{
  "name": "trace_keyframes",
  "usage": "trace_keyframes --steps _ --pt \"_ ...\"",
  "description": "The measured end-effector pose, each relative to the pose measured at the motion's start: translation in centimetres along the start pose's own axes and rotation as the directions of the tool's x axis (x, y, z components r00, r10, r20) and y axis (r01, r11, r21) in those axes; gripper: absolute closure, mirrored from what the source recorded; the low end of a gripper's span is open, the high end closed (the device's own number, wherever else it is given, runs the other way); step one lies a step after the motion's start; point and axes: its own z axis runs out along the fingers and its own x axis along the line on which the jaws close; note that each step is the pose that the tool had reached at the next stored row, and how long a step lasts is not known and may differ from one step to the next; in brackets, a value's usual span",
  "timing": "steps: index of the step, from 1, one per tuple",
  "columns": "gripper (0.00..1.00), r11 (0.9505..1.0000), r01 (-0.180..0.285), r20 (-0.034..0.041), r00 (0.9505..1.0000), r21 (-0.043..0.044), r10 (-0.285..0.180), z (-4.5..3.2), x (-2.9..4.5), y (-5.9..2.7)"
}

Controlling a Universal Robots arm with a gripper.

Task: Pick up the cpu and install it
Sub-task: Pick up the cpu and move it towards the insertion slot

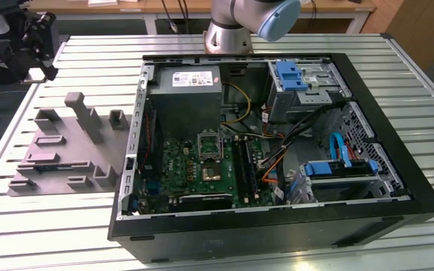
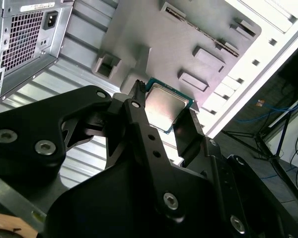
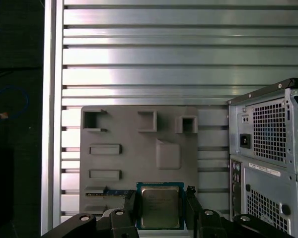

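In both wrist views my pincer [image 3: 161, 196] [image 2: 164, 103] was pinching the cpu [image 3: 160, 208] [image 2: 165, 108] by opposite edges, held above the grey tray [image 3: 134, 148] on the slatted tabletop [image 3: 139, 49], beside the computer case [image 3: 273, 148].

silver-grey arm [image 1: 228, 35], pale blue joint cap [image 1: 279, 20], black hand [image 2: 164, 109] with silver screws [image 2: 170, 200]

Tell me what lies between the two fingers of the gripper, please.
The cpu lies there, held by its edges between the gripper's fingers, in both wrist views. The grey tray lies beyond it, not touching.
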Motion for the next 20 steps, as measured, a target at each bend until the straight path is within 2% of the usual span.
trace_keyframes --steps 20 --pt "0.53 1.0000 0.000 0.0000 1.0000 0.0000 0.000 0.00 -0.58 0.02"
